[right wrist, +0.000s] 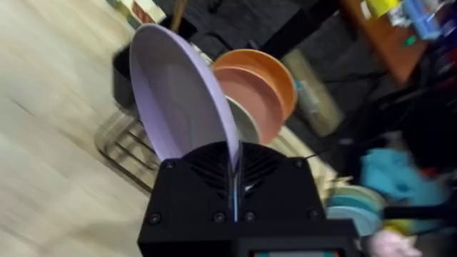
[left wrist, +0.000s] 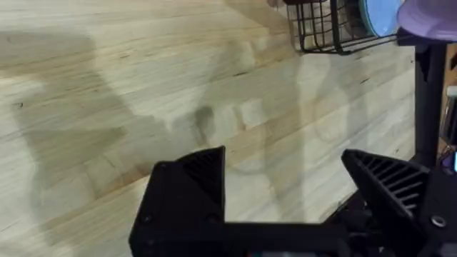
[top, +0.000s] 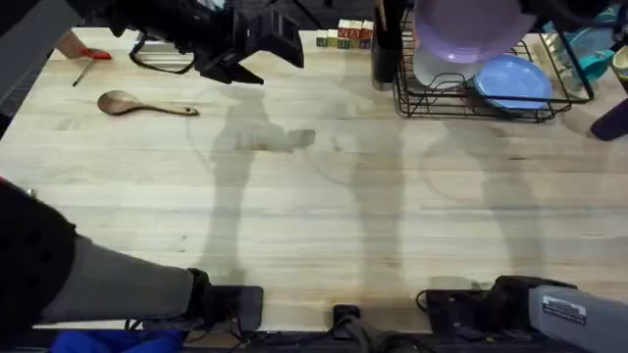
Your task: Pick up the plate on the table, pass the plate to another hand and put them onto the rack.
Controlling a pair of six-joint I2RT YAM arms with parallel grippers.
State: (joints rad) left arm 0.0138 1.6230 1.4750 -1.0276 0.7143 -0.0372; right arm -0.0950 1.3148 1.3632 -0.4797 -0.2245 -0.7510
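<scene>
Lavender plate (top: 461,29) sits at top of overhead view, up over the far end of the black wire rack (top: 461,106), which stands on the butcher-block table (top: 324,206) at far right. Light blue plate (top: 512,82) leans in the rack beside it. Wooden letter blocks (top: 343,37) by the rack carry writing, too small to read. White label on right arm base, text unreadable. Wooden spoon (top: 142,103) lies at far left; left arm dark and blurred at top left, well apart from the plate. Left wrist view: left gripper (left wrist: 285,185) hangs over bare table, fingers (left wrist: 193,178) spread wide, nothing between them; rack corner and blue plate visible further off, plate edge (left wrist: 428,18) beside them. Right wrist view: right gripper (right wrist: 234,171) clamped on the plate (right wrist: 178,93) rim, plate standing on edge and tilted, rising straight out from between the closed fingers (right wrist: 207,178). Orange plate (right wrist: 260,78) just behind it, a pale plate between them, rack wires (right wrist: 125,143) below. No readable text here.
</scene>
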